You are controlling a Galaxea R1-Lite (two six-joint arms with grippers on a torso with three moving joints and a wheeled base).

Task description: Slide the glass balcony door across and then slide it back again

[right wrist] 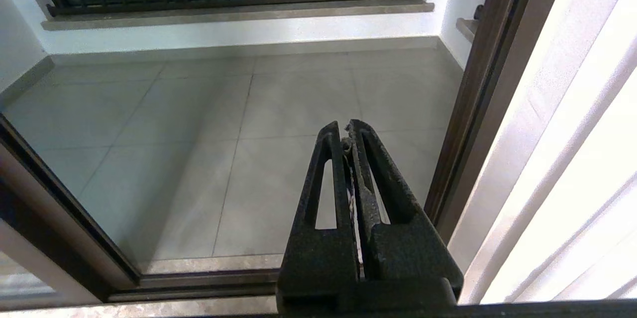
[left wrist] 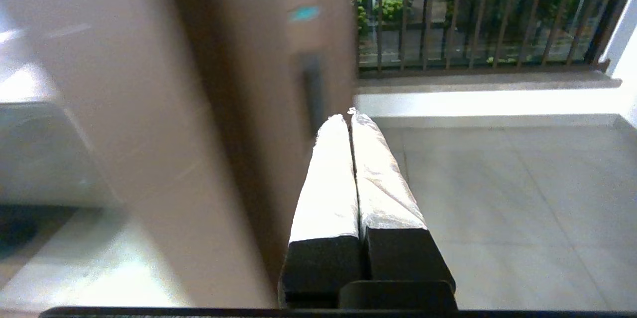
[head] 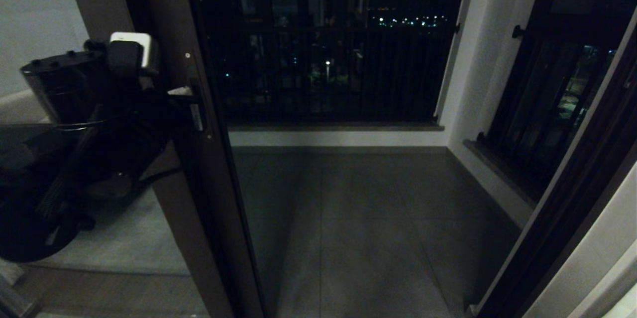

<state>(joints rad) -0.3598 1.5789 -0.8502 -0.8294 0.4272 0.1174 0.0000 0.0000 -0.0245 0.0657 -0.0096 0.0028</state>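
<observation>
The glass balcony door (head: pixel 199 183) stands at the left of the doorway, and its brown stile (left wrist: pixel 239 109) runs top to bottom. The slim dark handle (left wrist: pixel 312 91) is recessed in that stile. My left gripper (head: pixel 186 93) is at handle height, with its tape-wrapped fingertips against the stile's edge beside the handle (head: pixel 197 111). In the left wrist view the left gripper (left wrist: pixel 350 115) is shut with nothing between the white fingers (left wrist: pixel 326 178). My right gripper (right wrist: pixel 343 126) is shut and empty, hanging over the sill near the right side of the opening; the head view does not show it.
The opening leads onto the tiled balcony floor (head: pixel 358 218), which ends at a low wall and a dark barred railing (head: pixel 328 74). The fixed dark door frame (head: pixel 572 198) borders the opening on the right, next to a pale curtain (right wrist: pixel 572 159). The floor track (right wrist: pixel 199 278) crosses the threshold.
</observation>
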